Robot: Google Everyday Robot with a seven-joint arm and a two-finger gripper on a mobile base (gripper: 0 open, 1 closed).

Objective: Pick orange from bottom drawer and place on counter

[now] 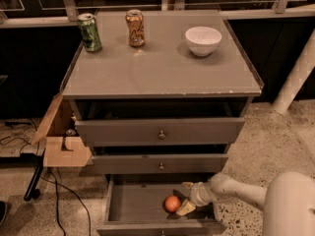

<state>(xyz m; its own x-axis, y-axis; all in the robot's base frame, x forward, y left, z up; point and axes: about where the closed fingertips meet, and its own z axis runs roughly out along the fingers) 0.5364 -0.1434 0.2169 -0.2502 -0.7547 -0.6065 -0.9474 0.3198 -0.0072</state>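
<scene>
The orange (172, 203) lies on the floor of the open bottom drawer (133, 205), right of its middle. My gripper (185, 196) reaches into the drawer from the right, just right of the orange. One pale finger (186, 208) lies against the orange's right side near the front, the other (187, 185) is behind it, so the fingers are spread and not closed on the fruit. The counter (162, 68) is the grey cabinet top above.
On the counter stand a green can (89, 32), an orange-brown can (134, 28) and a white bowl (203, 40). The two upper drawers (160, 132) stick out slightly. A cardboard box (61, 141) stands on the floor at the cabinet's left. A white post (295, 77) stands right.
</scene>
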